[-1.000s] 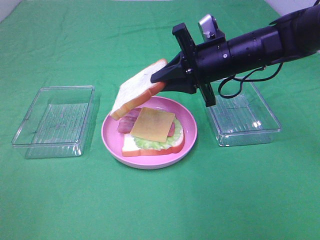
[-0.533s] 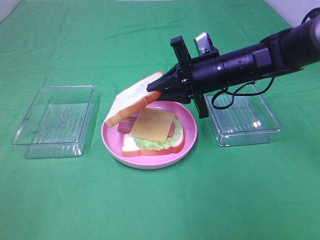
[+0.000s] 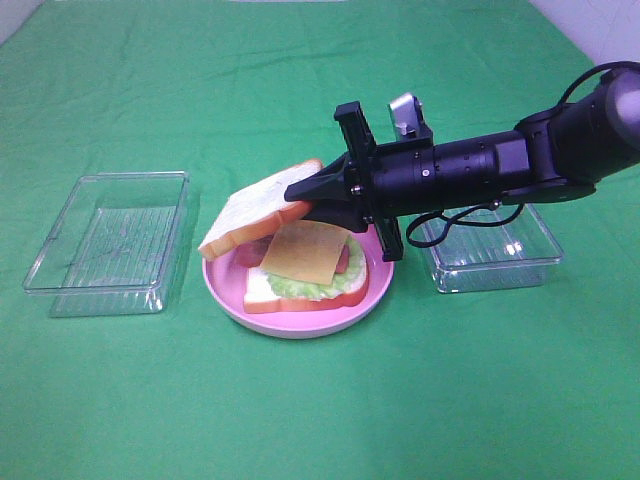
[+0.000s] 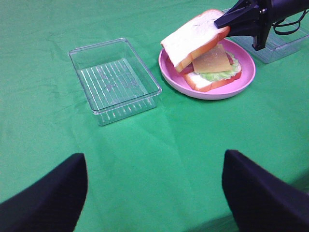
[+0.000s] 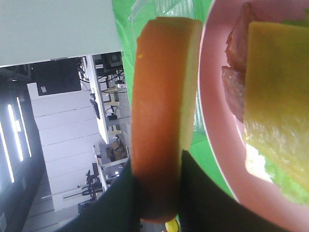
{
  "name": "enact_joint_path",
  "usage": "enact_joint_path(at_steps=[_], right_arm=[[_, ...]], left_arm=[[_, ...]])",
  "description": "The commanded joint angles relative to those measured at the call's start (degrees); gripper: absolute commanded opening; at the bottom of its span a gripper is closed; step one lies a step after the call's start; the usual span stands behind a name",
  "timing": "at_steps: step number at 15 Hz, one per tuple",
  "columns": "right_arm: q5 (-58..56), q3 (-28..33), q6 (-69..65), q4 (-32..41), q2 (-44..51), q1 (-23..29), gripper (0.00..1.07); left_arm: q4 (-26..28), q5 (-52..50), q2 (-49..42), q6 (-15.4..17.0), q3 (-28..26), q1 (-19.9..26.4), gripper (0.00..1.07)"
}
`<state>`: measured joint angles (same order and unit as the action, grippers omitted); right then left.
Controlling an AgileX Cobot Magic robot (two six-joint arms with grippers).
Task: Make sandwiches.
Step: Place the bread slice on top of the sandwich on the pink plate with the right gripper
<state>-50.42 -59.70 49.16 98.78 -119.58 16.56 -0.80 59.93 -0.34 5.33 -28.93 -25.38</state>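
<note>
Green cloth [image 3: 320,400] everywhere, pink plate [image 3: 225,290] in the middle. My right gripper [image 3: 300,192] is clamped on the top bread slice [image 3: 250,215], tilted over the stacked sandwiches [image 3: 305,265] on the plate. My left gripper [image 4: 154,193] hangs wide open, well away, holding nothing.
</note>
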Motion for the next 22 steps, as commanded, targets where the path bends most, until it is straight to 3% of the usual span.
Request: enact_joint_path(at_steps=[1,5,7,9,12,13,16,20,21,22], right_arm=[[0.11,0.23,1.6,-0.8,0.11,-0.17,0.0],[0.0,0.23,-0.29,-4.35,0.11,-0.17,0.0],[1.32,0.23,-1.2,-5.16,0.11,-0.17,0.08],[1.6,0.23,-1.2,-5.27,0.11,-0.17,0.23],[2.23,0.23,-1.15,-6.82,0.11,-0.17,0.6],[2.64,0.23,-1.15,-8.02,0.11,-0.17,0.67],[2.81,0.23,-1.55,-12.03,0.69,-0.17,0.71],[9.63,0.23,-9.05,-23.84,5.61,-0.17,0.74],[11.57,0.23,-13.06,-29.11,6.99,-0.17,0.76],[13.87,0.23,-19.42,-39.19,9.85,-0.17,0.77]], left_arm=[[-0.11,-0.63,-1.09,0.06,0.23,-0.17,0.74],[-0.11,-0.63,-1.09,0.06,0.23,-0.17,0.74],[-0.11,-0.63,-1.09,0.06,0.23,-0.17,0.74],[-0.11,-0.63,-1.09,0.06,0.23,-0.17,0.74],[-0.11,-0.63,-1.09,0.06,0.23,-0.17,0.74],[-0.11,-0.63,-1.09,0.06,0.23,-0.17,0.74],[-0.11,-0.63,-1.09,0.06,0.23,-0.17,0.74],[-0.11,-0.63,-1.09,0.06,0.23,-0.17,0.74],[-0.11,-0.63,-1.09,0.06,0.23,-0.17,0.74],[-0.11,-0.63,-1.09,0.06,0.23,-0.17,0.74]])
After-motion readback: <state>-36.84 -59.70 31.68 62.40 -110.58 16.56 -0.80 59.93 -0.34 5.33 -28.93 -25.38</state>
